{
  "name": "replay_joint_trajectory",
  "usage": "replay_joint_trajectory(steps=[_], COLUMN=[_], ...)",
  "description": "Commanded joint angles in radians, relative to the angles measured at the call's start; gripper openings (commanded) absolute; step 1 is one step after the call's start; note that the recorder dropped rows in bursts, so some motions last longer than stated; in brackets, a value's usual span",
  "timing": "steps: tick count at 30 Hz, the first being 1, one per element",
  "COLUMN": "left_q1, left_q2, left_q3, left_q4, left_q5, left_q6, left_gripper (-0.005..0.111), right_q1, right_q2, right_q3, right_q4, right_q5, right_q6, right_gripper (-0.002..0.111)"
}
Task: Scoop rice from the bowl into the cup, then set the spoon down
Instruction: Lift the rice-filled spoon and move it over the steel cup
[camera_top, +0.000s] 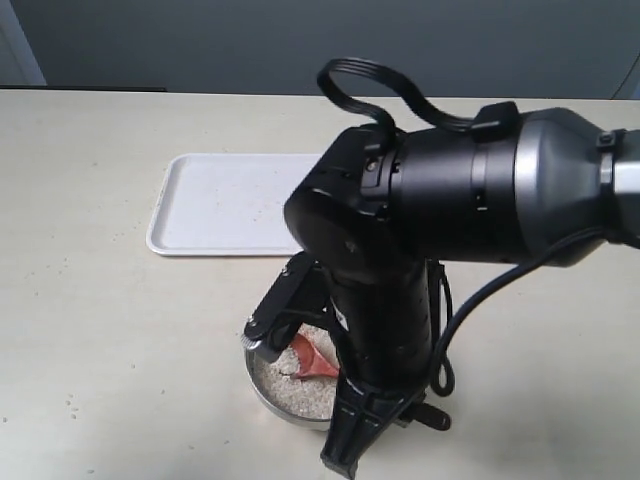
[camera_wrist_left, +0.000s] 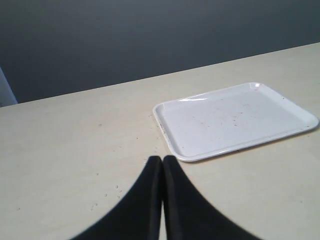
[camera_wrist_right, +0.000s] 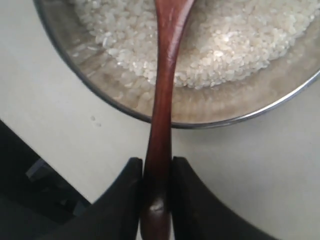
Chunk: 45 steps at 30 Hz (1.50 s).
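Right gripper (camera_wrist_right: 157, 167) pinches the wooden spoon (camera_wrist_right: 164, 90) by its tail, so digging into rice (camera_wrist_right: 225, 45) ahead may twist it loose.

You get soft, even light on the pale counter (camera_top: 90, 330), with only a thin shadow along the white tray (camera_wrist_left: 235, 120) edge. In the right wrist view the rice (camera_wrist_right: 225, 45) looks bright and slightly washed out. The steel bowl (camera_wrist_right: 225, 107) wall shows a dull sheen. The spoon (camera_wrist_right: 162, 100) handle carries a small highlight by the dark, soft-focused right jaws.
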Motion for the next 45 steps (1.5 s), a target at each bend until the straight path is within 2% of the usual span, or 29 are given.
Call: replay_joint_trajectory(steps=[1, 8, 20, 27, 33, 45], left_q1=[-0.002, -0.002, -0.002, -0.002, -0.002, -0.002], left_q2=[-0.004, -0.004, -0.004, -0.004, -0.004, -0.004], left_q3=[-0.002, -0.002, -0.002, -0.002, -0.002, -0.002], left_q4=[0.001, 0.001, 0.001, 0.001, 0.001, 0.001], left_q5=[-0.015, -0.015, -0.015, -0.015, -0.015, -0.015], left_q6=[-0.002, -0.002, -0.002, -0.002, -0.002, -0.002], left_gripper=[0.001, 0.001, 0.001, 0.001, 0.001, 0.001], right_q1=[-0.021, -0.034, -0.18, -0.19, -0.309, -0.417], right_q2=[-0.034, -0.074, -0.135, -0.143, -0.143, -0.138], right_q3=[0.006, 0.006, 0.006, 0.006, 0.006, 0.006], right_q4=[0.013, 0.024, 0.053, 0.071, 0.1, 0.081], right_q5=[-0.004, -0.004, -0.004, -0.004, -0.004, -0.004], right_q6=[0.001, 0.001, -0.046, -0.105, -0.162, -0.194], right_gripper=[-0.001, -0.001, -0.001, -0.001, -0.001, -0.001])
